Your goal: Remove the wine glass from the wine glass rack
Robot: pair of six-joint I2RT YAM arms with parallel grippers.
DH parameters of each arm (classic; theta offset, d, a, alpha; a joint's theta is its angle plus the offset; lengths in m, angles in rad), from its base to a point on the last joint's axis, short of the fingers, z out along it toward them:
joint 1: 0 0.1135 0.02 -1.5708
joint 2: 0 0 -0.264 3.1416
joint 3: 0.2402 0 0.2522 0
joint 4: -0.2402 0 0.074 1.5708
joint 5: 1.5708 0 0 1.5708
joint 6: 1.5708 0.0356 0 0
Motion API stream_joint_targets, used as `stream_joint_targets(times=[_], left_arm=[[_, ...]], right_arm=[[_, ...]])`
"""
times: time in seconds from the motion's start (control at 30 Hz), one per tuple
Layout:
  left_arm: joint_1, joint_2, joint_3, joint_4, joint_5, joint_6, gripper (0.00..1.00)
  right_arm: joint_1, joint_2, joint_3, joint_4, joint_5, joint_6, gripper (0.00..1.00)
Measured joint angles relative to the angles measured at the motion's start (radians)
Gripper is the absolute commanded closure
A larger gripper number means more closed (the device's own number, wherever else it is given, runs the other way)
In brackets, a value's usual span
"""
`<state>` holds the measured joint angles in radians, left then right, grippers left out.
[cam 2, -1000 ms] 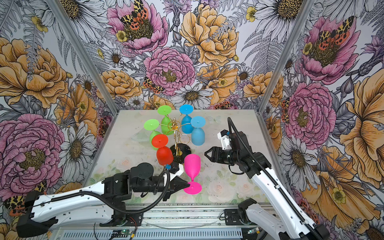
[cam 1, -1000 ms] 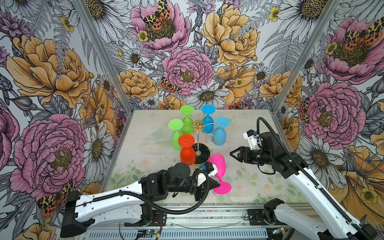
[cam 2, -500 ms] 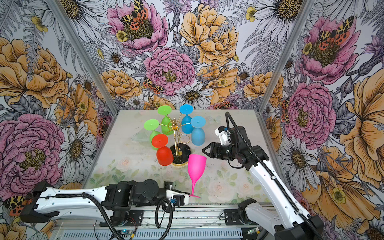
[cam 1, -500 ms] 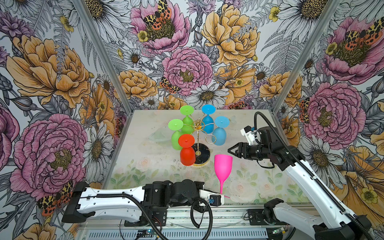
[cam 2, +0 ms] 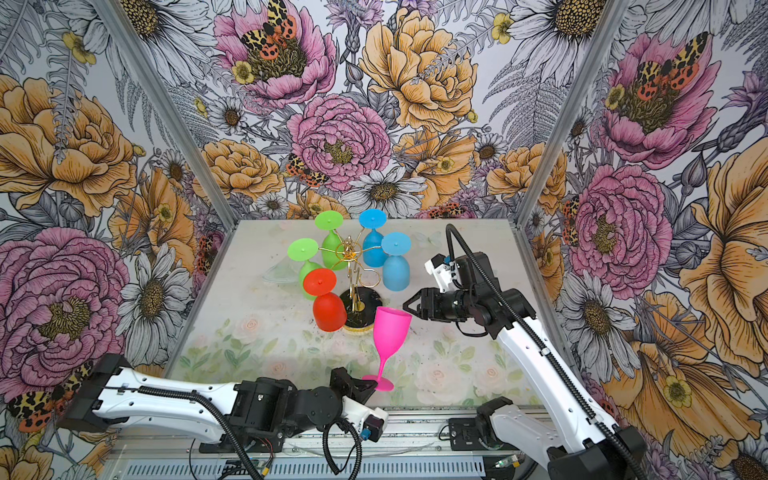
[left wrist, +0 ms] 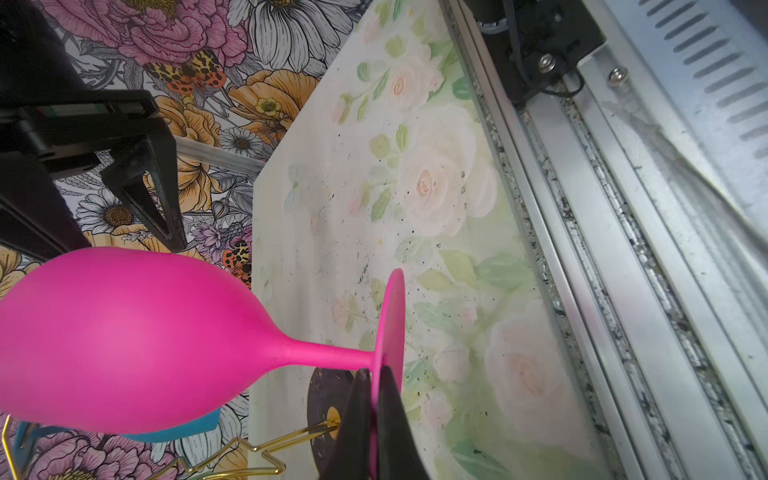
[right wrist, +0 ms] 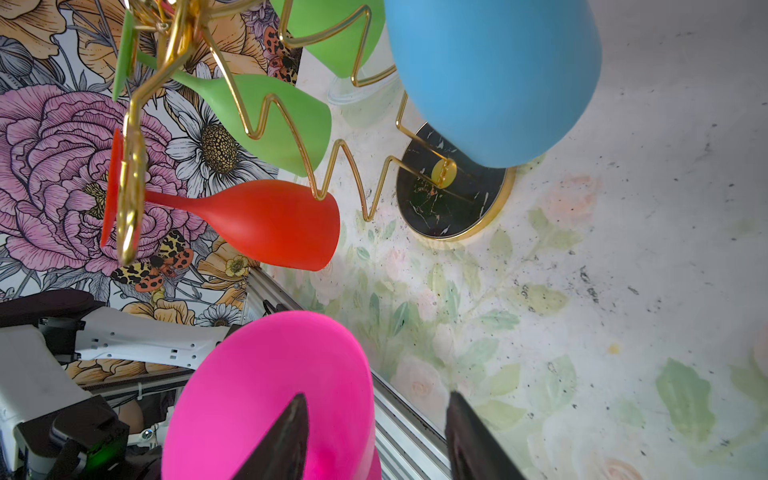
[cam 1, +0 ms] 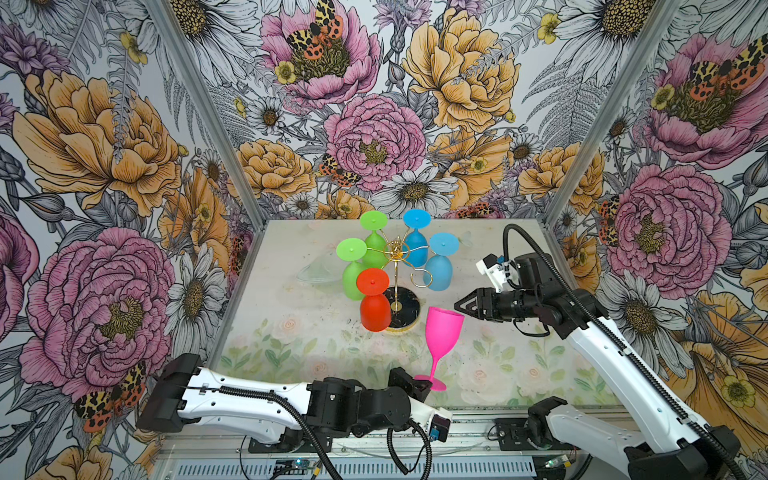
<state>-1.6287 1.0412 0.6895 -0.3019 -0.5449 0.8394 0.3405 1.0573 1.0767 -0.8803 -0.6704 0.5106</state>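
Jaws of the left gripper [left wrist: 375, 376] pinch the pink wine glass [cam 1: 443, 332] by its foot; the right gripper [right wrist: 377, 395] has its jaws spread beside the bowl, perhaps touching.

No readable text, labels, brand marks, numbers or signs in any view; nothing legible on any surface.

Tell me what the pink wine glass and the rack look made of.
Pink wine glass: likely plastic, possibly coated glass; opaque, matte, soft sheen only.
Rack: polished gold-coloured metal wire, bright glints.
Its base: black marbled stone or imitation, glossy, gold rim.
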Motion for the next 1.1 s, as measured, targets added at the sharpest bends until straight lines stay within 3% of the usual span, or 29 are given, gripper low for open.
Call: stream_joint_targets(times=[0.67,1.1], left_arm=[[-0.015,0.008,-0.156,0.214,-0.218,0.415,1.00],[-0.014,0.031,-0.213,0.315,-0.264,0.541,0.96]], right_arm=[[0.000,0.037,-0.001,-0.028,-0.076,-0.063,0.81],[0.001,0.058,-0.001,-0.058,-0.064,-0.120,1.00]])
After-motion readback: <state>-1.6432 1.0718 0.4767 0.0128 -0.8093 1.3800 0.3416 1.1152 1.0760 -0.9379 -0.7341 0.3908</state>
